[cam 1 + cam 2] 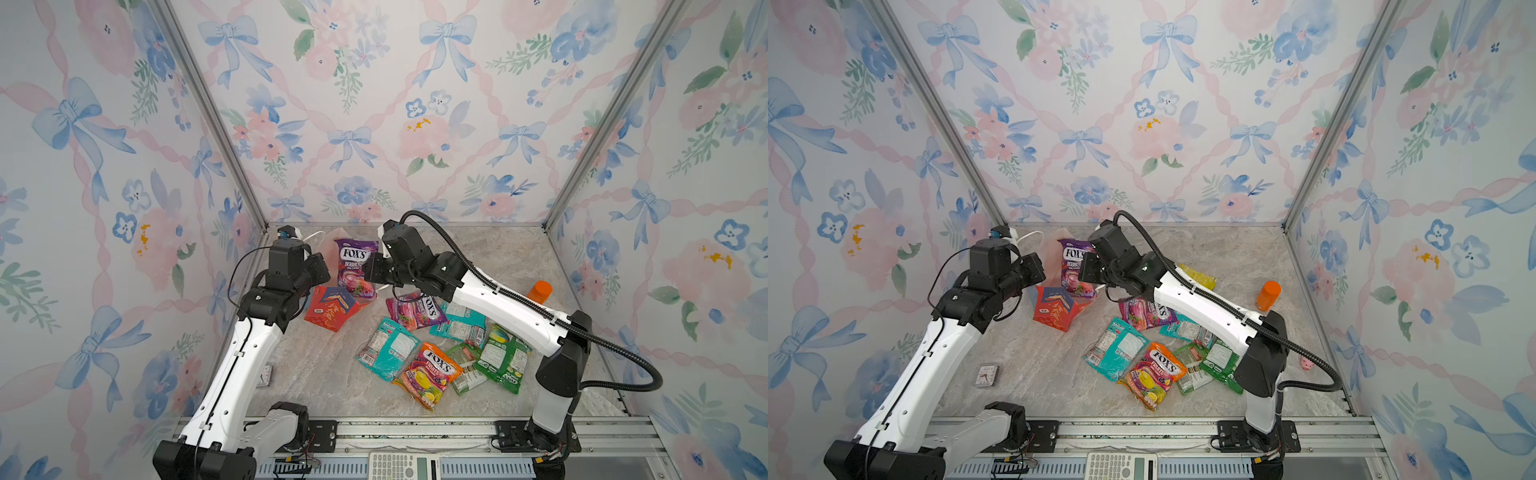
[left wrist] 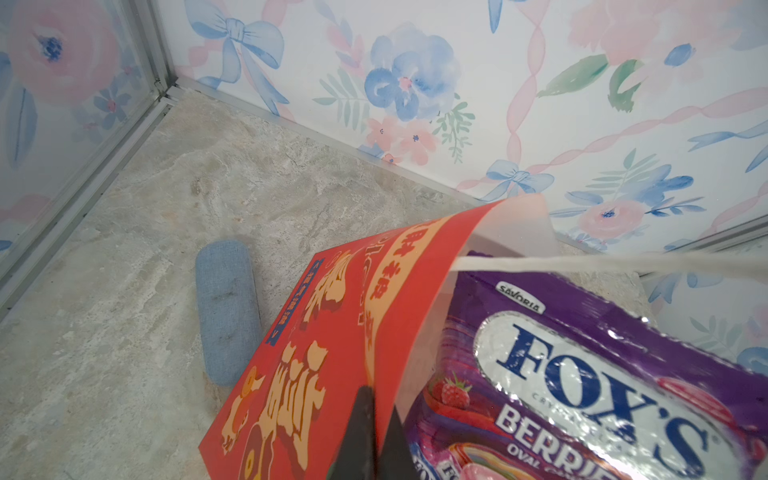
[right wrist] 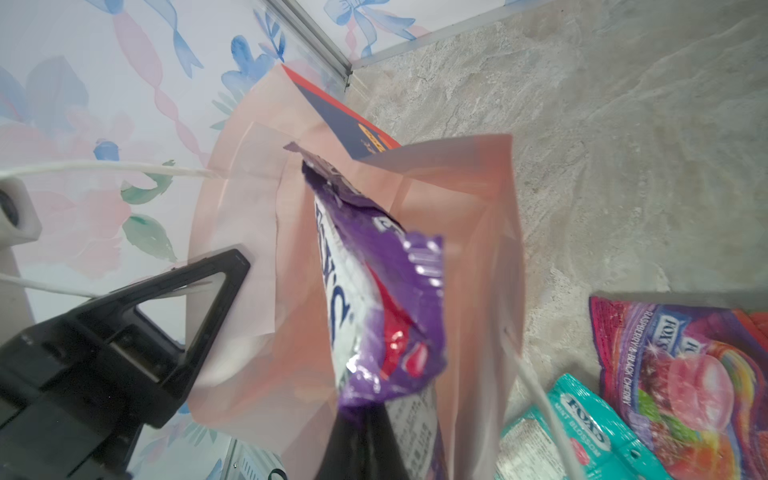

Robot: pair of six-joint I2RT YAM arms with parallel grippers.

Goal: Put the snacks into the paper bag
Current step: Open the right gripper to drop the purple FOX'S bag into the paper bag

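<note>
The red paper bag (image 1: 330, 309) (image 1: 1054, 307) stands tilted at the back left of the table, its mouth held wide. My left gripper (image 2: 376, 399) (image 1: 321, 266) is shut on the bag's near wall (image 2: 332, 332), one finger outside and one inside. A purple FOX'S snack packet (image 1: 355, 268) (image 2: 582, 374) sits partly inside the pale bag mouth (image 3: 457, 249). My right gripper (image 3: 365, 411) (image 1: 372, 270) is shut on that packet's end (image 3: 374, 291). Several more snacks lie to the right: purple (image 1: 415, 309), teal (image 1: 388, 347), orange (image 1: 428, 372), green (image 1: 503, 357).
An orange-capped bottle (image 1: 1268, 296) stands at the right, with a tiny pink pig (image 1: 1307, 364) near the right wall. A small card (image 1: 987, 375) lies front left. A blue-grey case (image 2: 226, 311) lies to the left of the bag. A calculator (image 1: 403, 465) rests on the front rail.
</note>
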